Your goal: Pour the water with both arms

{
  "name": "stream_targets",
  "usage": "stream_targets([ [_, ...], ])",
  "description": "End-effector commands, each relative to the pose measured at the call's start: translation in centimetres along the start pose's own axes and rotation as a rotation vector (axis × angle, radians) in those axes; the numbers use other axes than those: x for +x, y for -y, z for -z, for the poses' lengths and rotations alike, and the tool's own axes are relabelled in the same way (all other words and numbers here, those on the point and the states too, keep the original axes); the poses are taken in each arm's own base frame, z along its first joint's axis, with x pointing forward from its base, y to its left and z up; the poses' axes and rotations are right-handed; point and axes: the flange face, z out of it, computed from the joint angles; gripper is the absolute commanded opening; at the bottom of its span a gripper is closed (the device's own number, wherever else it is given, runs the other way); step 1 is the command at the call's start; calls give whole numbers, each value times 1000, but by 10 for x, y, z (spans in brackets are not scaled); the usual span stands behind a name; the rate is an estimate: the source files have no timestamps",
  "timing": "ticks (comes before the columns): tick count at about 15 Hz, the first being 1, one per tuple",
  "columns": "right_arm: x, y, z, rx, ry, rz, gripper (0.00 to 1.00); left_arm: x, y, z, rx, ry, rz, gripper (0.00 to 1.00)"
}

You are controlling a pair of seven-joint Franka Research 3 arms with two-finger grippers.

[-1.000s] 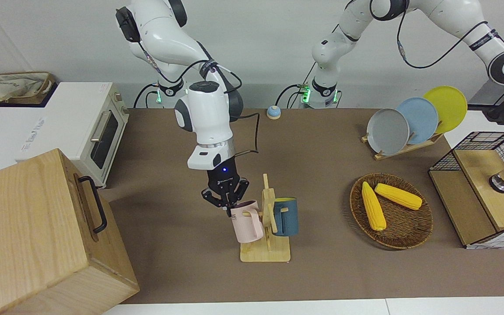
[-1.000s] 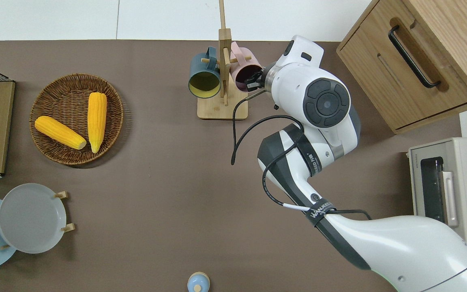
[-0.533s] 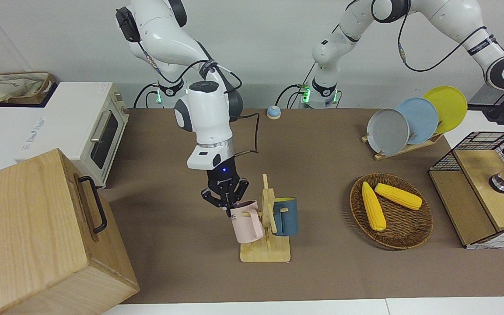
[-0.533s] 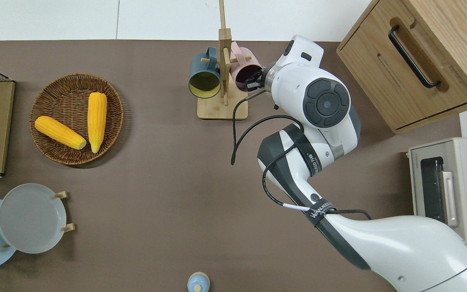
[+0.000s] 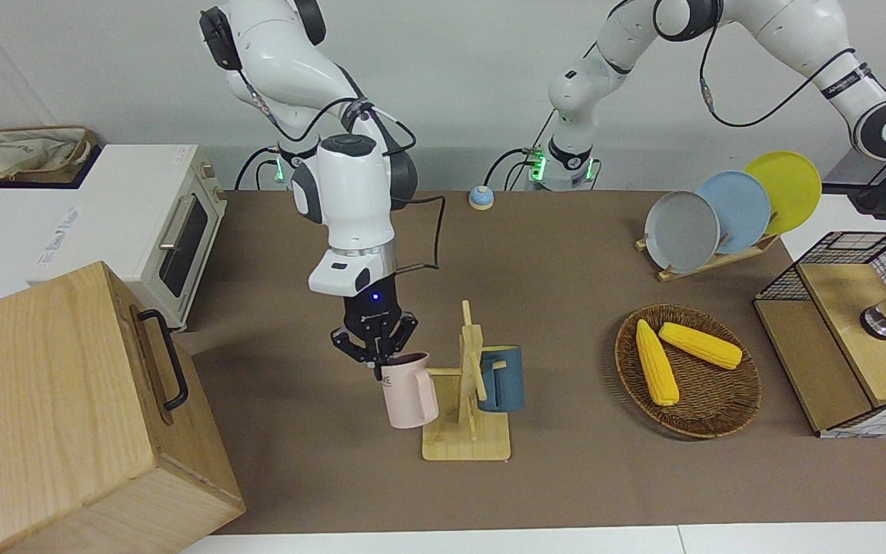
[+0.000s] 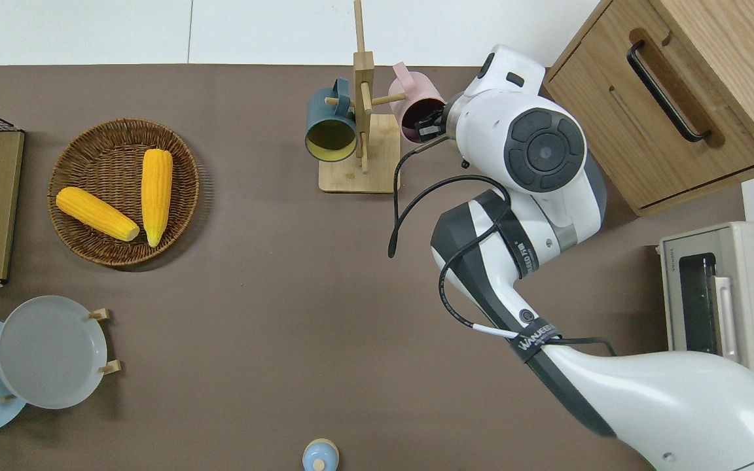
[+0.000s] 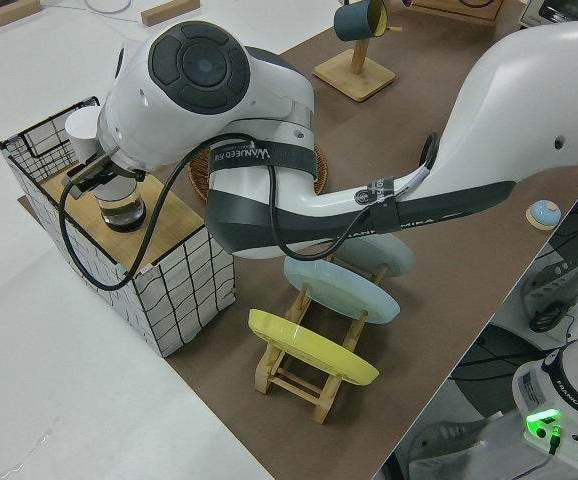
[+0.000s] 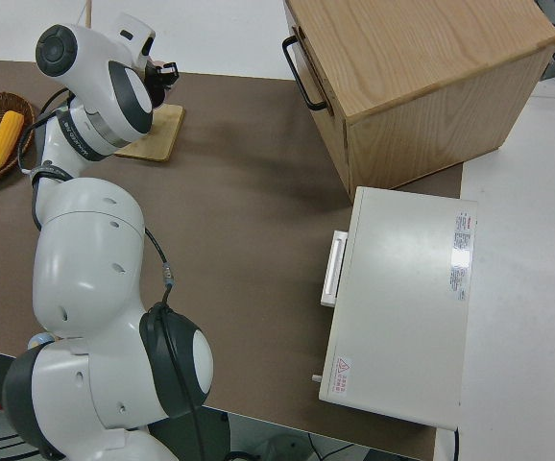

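The right gripper was seen at the rim of a pale pink ceramic mug, fingers pinching that rim. The mug was held upright just beside the light wooden mug rack, toward the right arm's end of the brown bench, clear of the peg. A dark blue mug hung on the rack. The left gripper was noted over a clear glass on a wire-sided wooden box; its fingers' state could not be told.
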Motion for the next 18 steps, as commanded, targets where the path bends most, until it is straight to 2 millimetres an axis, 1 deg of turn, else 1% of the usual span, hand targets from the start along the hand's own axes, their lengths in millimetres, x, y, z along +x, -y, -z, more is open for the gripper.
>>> stream_targets([
  [1,-3,-33,18,-45,53,13,0,-1,1,-2,-3,-17,-2,134],
  [2,-4,-46,24,-57,68,-2,0,-1,1,-1,-2,-17,-1,133],
  [4,-10,-67,27,-74,112,1,0,4,-1,2,3,-20,-9,133],
  [6,-17,-85,27,-81,179,-27,0,9,-3,11,6,-29,0,131],
  [8,-27,-92,23,-85,256,-40,0,10,-3,15,7,-27,38,131],
  [9,-31,-92,26,-79,291,-44,0,15,-7,24,12,-35,37,131],
  [11,-41,-85,26,-39,374,-72,0,22,-12,34,15,-45,38,131],
  [13,-53,-70,22,-9,464,-89,0,26,-17,42,18,-41,66,125],
  [15,-61,-44,18,6,534,-123,0,33,-27,56,31,-17,75,117],
  [18,-76,10,8,7,597,-224,0,46,-45,87,47,-2,76,117],
])
